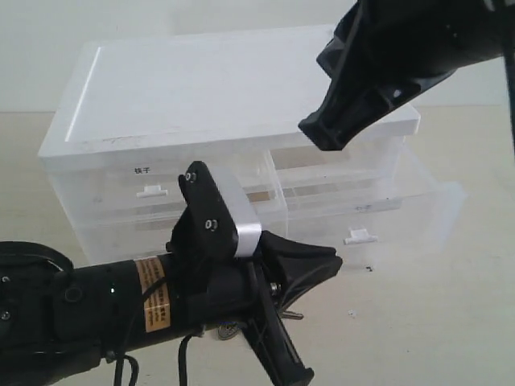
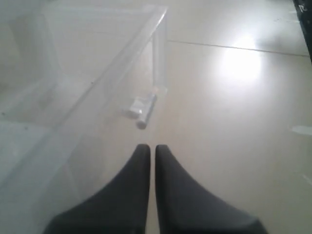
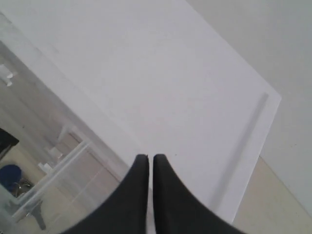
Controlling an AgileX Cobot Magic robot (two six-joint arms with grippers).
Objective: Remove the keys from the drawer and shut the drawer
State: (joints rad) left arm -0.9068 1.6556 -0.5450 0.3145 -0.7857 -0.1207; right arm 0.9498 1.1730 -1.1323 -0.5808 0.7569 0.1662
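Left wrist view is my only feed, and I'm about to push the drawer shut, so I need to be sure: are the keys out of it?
Observer: Yes. The keys lie on the table beside the drawer, close beneath the left arm.
Operator: Is the right gripper in my way?
Observer: No. The right gripper hangs shut and empty above the cabinet's white top.
Operator: Is the neighbouring drawer open too?
Observer: No. The black-labelled drawer sits flush in the cabinet.
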